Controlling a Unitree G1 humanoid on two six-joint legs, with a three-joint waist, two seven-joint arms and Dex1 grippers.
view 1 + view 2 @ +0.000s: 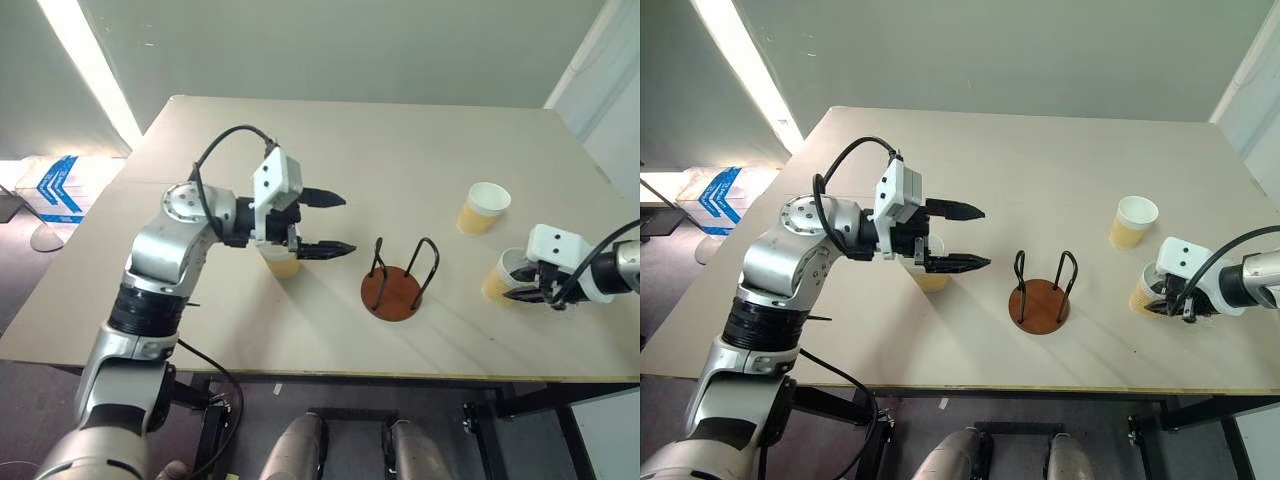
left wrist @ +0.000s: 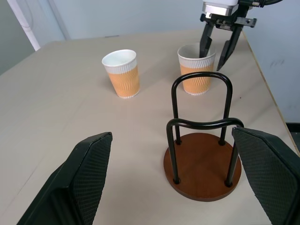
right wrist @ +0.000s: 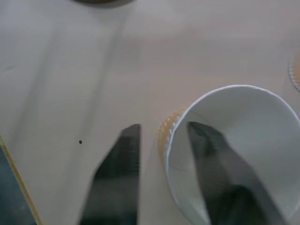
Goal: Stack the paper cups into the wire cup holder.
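Note:
The wire cup holder (image 1: 398, 283), a brown disc with two black loops, stands empty near the table's front middle. My left gripper (image 1: 348, 224) hovers open just left of it, fingers pointing toward it. One paper cup (image 1: 283, 264) stands under that hand, mostly hidden by it. A second paper cup (image 1: 484, 208) stands upright at the right rear. A third paper cup (image 3: 243, 122) stands near the right edge. My right gripper (image 3: 161, 131) is closing on its wall, one finger inside the rim and one outside.
The beige table (image 1: 330, 150) ends close to the right of the cup at my right gripper. Its front edge runs just below the holder. A blue-printed white bag (image 1: 60, 185) lies on the floor beyond the left edge.

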